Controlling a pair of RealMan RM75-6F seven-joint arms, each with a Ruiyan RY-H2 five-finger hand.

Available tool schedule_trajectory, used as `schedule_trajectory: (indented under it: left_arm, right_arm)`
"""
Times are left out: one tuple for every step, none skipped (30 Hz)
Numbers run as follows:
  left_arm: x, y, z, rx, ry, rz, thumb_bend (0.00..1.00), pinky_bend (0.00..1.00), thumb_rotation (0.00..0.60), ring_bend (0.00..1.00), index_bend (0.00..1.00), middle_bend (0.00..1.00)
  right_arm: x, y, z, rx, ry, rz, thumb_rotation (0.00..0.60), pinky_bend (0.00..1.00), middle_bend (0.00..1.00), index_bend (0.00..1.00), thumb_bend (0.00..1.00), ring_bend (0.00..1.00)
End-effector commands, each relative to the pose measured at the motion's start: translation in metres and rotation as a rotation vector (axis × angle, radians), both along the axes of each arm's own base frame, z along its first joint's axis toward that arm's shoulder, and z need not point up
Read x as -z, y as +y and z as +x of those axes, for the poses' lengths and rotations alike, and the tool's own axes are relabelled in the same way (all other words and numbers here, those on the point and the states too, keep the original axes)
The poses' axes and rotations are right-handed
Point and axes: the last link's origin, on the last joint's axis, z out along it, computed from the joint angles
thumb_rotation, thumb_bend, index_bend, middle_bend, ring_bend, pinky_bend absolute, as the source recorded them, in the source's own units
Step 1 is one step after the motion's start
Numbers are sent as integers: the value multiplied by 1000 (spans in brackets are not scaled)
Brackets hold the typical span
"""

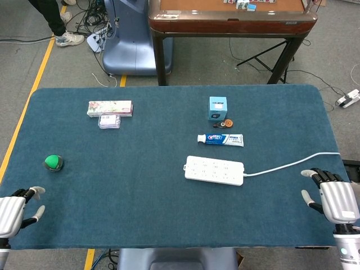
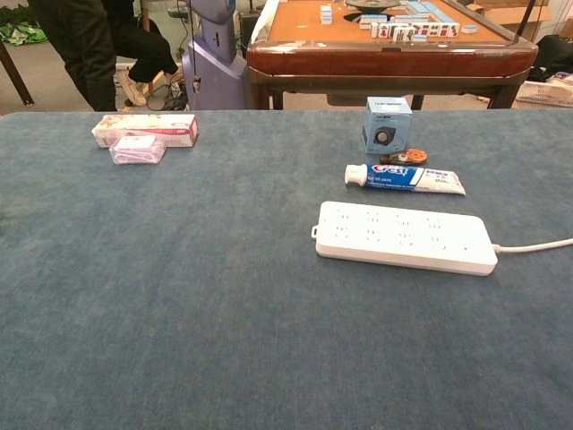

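Both hands sit at the near table corners, holding nothing. The right hand (image 1: 336, 201), fingers apart and empty, lies near the white cable end, well apart from the power strip (image 1: 214, 170), which lies flat mid-table just below the toothpaste tube (image 1: 220, 139). The left hand (image 1: 12, 209), fingers spread, rests near the green ball (image 1: 53, 162); nothing appears to be in hand, and every item lies untouched
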Motion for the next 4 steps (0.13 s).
schedule_trajectory:
  left_arm:
    - [1, 1, 0, 1, -1, -4, 335, 715, 600, 442, 458, 500]
    - [1, 1, 1, 1, -1, -5, 335, 715, 600, 442, 458, 500]
    - [1, 1, 1, 2, -2, -5, 335, 715, 600, 443, 458, 500]
    - [2, 1, 1, 2, -4, -4, 335, 715, 600, 444, 459, 500]
  right_arm:
    - [-4, 0, -5, 12, -14, -7, 600, 398, 340, 337, 263, 339]
    - [-4, -1, -5, 15, -14, -5, 600, 398, 340, 337, 263, 339]
    - [-4, -1, -6, 17, -14, 0, 600, 398, 340, 337, 262, 339]
    - [-2, -1, -6, 18, -10, 9, 600, 398, 340, 337, 262, 339]
